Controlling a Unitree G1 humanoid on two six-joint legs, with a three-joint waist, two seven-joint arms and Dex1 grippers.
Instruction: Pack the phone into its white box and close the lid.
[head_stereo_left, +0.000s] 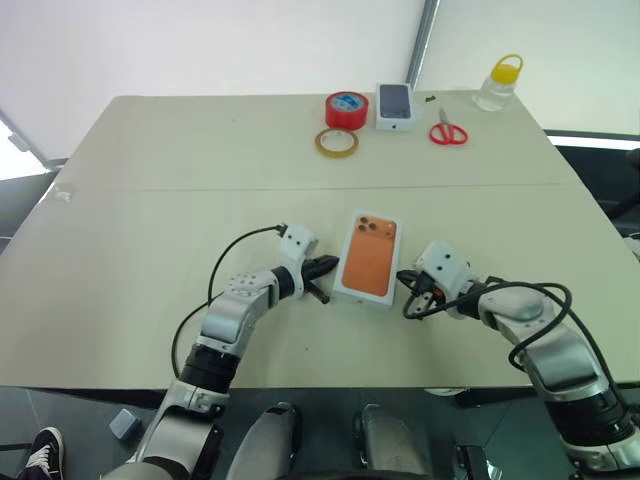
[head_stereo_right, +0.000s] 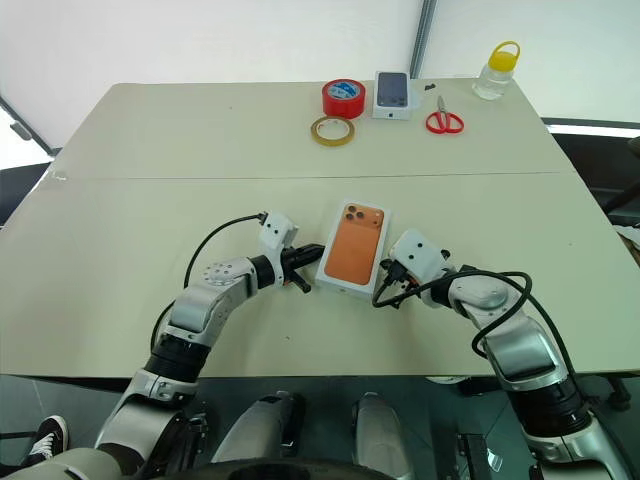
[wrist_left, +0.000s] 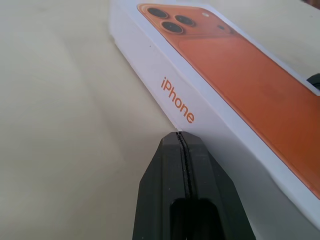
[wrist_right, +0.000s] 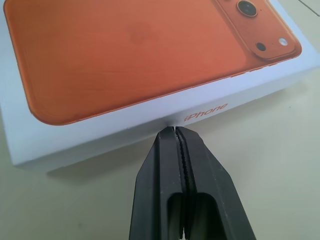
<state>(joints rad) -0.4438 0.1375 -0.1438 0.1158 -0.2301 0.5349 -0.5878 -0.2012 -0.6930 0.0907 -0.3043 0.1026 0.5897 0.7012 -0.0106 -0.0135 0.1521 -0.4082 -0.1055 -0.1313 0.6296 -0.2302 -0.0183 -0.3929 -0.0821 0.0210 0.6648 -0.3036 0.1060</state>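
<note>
L gripper: jaws pressed together, nothing held; tips at the left long side of the lid, just beside or touching it, contact not resolvable. Wrist view puts the closed tips at the base of the side wall printed "iPhone".

R gripper: jaws likewise together, empty; tips at the opposite long side of lid, near the middle of that side. Wrist view shows tips meeting the lower edge of that side wall.

Lid: printed orange face up, seated down over the white box, lying flat on tabletop, centre-front, between the two grippers. Box body and phone hidden beneath; phone presumably inside, not verifiable. Judgement: closed grippers flanking both long sides suits squaring or pressing the lid home, not grasping. Task looks still under way.

Far edge items, well apart from work area:
- red tape roll, w/ tan tape ring just in front
- small white box printed w/ dark phone
- red scissors
- clear jar, yellow cap

Room: broad bare tabletop left, right and beyond lid; both arms free to draw outward or back. Front edge lies near behind the grippers; lid sits well inside it, no overhang. Seam line crosses tabletop beyond lid, no obstacle.
</note>
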